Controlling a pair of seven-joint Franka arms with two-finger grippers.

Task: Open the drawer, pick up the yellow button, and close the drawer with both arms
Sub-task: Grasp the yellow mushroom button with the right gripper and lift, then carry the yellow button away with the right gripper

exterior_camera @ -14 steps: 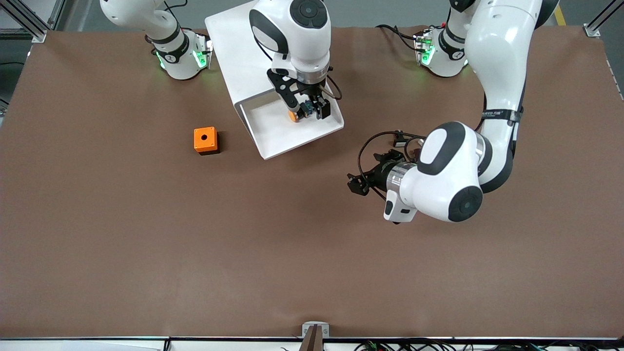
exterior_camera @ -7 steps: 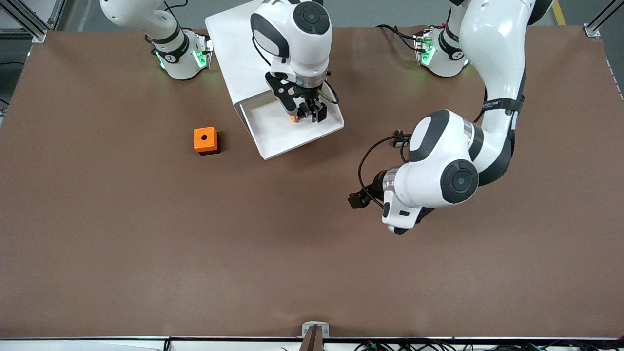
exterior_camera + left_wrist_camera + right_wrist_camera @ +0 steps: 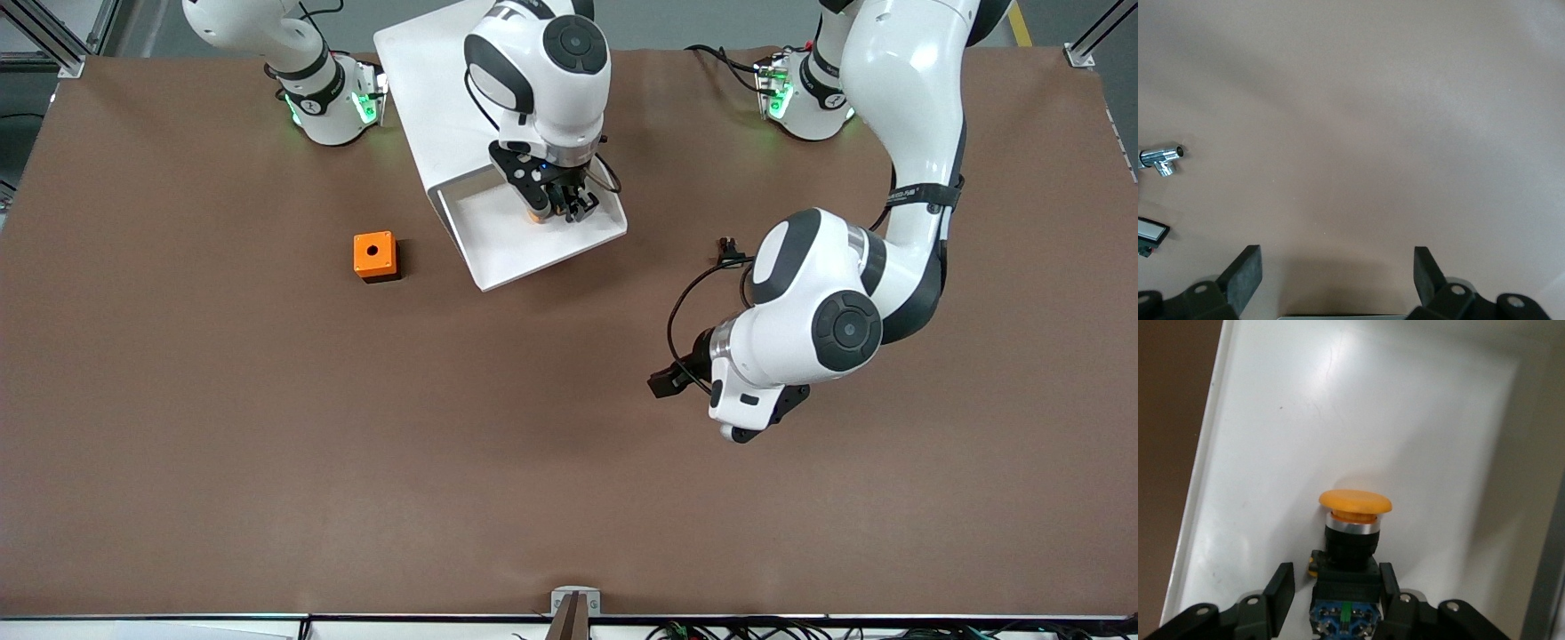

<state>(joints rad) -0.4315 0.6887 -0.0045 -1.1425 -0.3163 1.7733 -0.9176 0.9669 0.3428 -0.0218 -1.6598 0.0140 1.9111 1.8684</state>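
Observation:
The white drawer (image 3: pixel 498 258) stands pulled open from its white cabinet (image 3: pixel 427 98). The button (image 3: pixel 536 214) lies in the drawer, orange cap and black and blue body plain in the right wrist view (image 3: pixel 1353 520). My right gripper (image 3: pixel 557 210) is down in the drawer with its fingers astride the button's body (image 3: pixel 1336 595). One finger touches the body and a small gap shows at the other. My left gripper (image 3: pixel 664 384) hangs open and empty over bare brown table, also shown in the left wrist view (image 3: pixel 1336 273).
An orange cube with a black hole (image 3: pixel 374 256) sits on the table toward the right arm's end, beside the drawer. A small metal fitting (image 3: pixel 1161 159) and a small black part with a white face (image 3: pixel 1150 233) lie near the left gripper. The drawer's walls (image 3: pixel 1538 487) flank the button.
My right gripper has sunk lower into the drawer and its fingers have narrowed round the button. My left arm has turned its wrist and carried its gripper nearer the front camera.

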